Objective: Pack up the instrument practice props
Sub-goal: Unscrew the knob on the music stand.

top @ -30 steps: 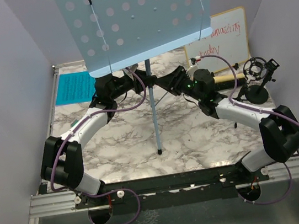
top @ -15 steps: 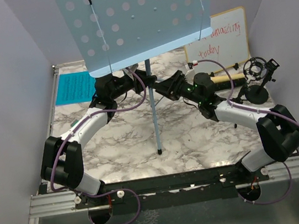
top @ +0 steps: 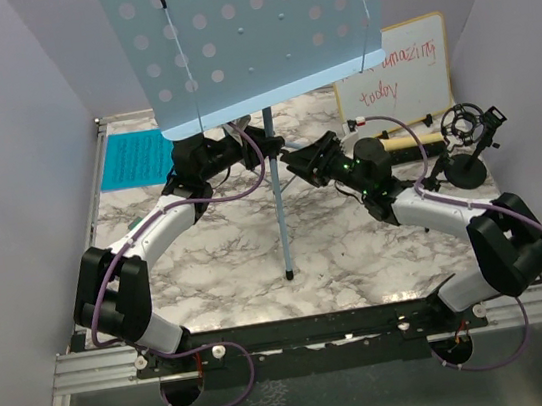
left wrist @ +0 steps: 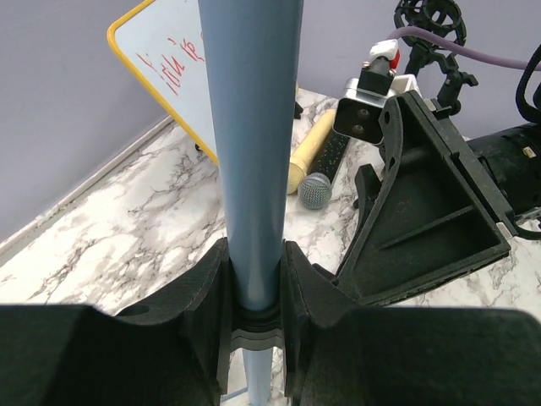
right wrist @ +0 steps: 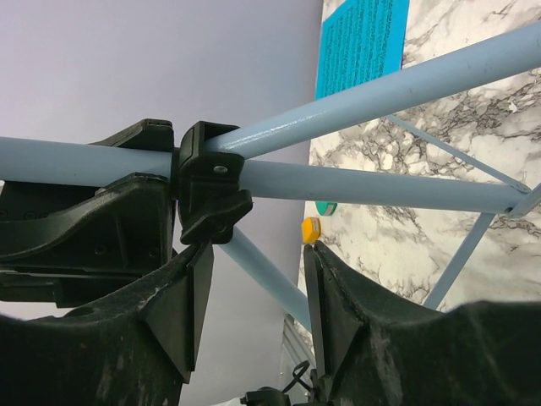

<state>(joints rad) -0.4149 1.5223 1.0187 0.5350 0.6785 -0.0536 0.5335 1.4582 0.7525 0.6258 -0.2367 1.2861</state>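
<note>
At the middle of the counter (top: 219, 261), the light-blue music rack (top: 247, 35) is standing upright on its tripod legs (right wrist: 380, 91), its perforated plate facing up toward the overhead camera. Left jaws are clamping the rack's pole (left wrist: 249, 169) from both sides, so that arm is acting as the steadying hand. Right jaws are standing apart and holding nothing. They are hovering just in front of the black collar (right wrist: 207, 190) where the legs are meeting the pole, one finger low on each side of it, not touching.

Judging by this, the step in hand is collapsing the rack, the bulkiest of the props, and little of the packing is looking done. The cyan sheet (top: 134, 159) is lying flat at the far left of the counter. The black handheld microphone (left wrist: 317, 161) is lying beyond the pole near the whiteboard (top: 400, 79). The black studio microphone (top: 468, 130) is sitting on its small tripod at the far right.

Next, the right jaws are probably needing to advance until the collar is sitting squarely between them, close on it, then slide it along the tube while the left jaws are resisting the pull. A skewed grip is risking a slip off the collar or a tipping rack.
</note>
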